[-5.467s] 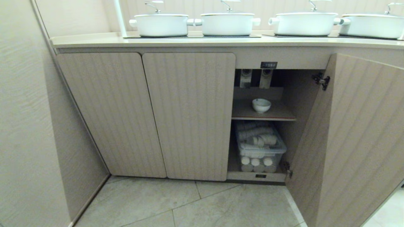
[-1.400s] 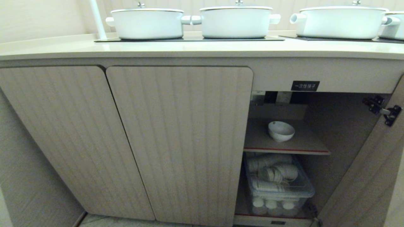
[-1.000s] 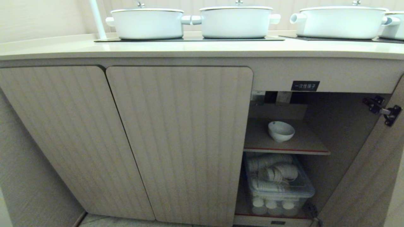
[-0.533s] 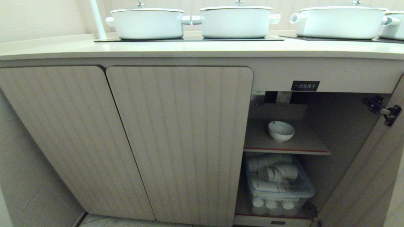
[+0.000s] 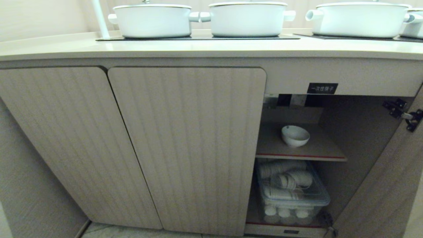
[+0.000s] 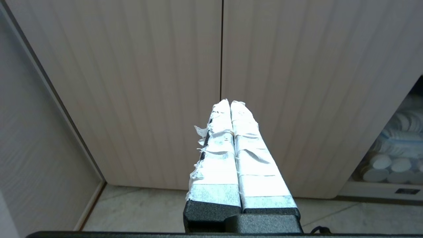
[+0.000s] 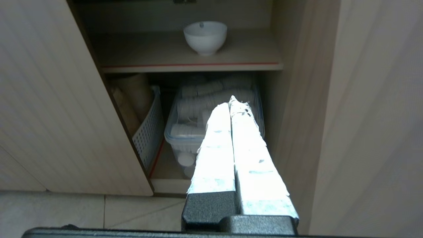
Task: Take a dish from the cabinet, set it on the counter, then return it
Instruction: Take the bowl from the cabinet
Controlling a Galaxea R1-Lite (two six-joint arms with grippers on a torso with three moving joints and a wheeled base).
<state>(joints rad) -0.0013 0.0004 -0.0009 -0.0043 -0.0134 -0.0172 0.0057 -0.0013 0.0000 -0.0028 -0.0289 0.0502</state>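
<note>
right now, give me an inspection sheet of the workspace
surface: counter carries white pots on black cooktop panels.
job's things: bowl upright on the shelf inside the cabinet, whose right door stands open.
clutter: clear bin of white cups under the shelf; a white basket beside it.
grippers: left gripper shut, facing closed doors; right gripper shut, empty, short of the opening.
cables: nothing seen.
surroundings: tiled floor, wall at left.

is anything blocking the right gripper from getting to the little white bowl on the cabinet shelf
Nothing visible does. The door is swung open, the bowl sits alone on the shelf, and the shut right gripper points into the opening below it.
</note>
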